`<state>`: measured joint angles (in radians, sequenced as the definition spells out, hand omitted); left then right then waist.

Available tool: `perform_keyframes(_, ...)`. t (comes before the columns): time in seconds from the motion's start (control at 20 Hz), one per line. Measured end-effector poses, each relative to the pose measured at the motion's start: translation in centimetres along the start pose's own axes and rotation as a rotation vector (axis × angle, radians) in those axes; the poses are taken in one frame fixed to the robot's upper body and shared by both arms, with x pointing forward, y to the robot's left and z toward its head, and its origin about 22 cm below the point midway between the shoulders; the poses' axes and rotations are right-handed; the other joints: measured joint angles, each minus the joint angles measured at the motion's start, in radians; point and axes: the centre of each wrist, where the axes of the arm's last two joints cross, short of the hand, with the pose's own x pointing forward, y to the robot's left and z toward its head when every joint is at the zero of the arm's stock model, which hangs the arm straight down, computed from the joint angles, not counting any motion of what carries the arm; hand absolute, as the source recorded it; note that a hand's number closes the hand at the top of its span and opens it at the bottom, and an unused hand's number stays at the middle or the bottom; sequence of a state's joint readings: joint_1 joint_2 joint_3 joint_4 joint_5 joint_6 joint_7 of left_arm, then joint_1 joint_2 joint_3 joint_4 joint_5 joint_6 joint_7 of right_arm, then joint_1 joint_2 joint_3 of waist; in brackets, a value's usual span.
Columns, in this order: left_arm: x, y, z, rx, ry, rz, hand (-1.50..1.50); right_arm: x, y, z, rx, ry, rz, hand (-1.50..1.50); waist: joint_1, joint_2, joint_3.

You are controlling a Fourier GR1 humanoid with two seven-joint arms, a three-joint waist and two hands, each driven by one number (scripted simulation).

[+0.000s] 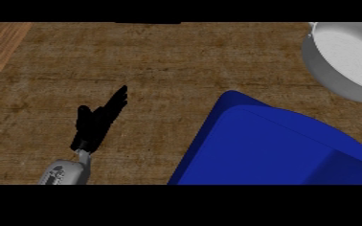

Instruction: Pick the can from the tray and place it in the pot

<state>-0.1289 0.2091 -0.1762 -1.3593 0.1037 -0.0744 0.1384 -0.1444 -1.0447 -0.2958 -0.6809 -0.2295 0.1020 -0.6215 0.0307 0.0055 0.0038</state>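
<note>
Brown wood-grain desk [163,62] fills view; paler wooden strip [10,40] at upper-left corner. Large deep-blue rectangular tray [268,148] at lower right, set askew in view, cut by right and lower edges. Round grey metal pot [322,72] at upper right, partly out of view, apart from tray, bare desk between. Place of can cannot be told from this view. Black left hand [96,122] low at left on grey forearm [67,172]: fingers straight, pointing up-right, holding nothing, over bare desk, apart from tray
</note>
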Motion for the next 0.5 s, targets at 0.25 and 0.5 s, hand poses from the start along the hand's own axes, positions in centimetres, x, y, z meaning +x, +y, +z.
perform_keyframes(0.25,-0.1,-0.1,0.1,0.001,0.003,0.001,0.00,3.1,0.2,-4.4,0.029,-0.005,0.069,1.50,0.001,-0.001,-0.001)
perform_keyframes(0.5,0.0,-0.4,-0.2,-0.008,-0.012,-0.004,0.00,6.3,1.8,-8.2,0.081,0.018,0.155,1.50,0.013,0.002,-0.002)
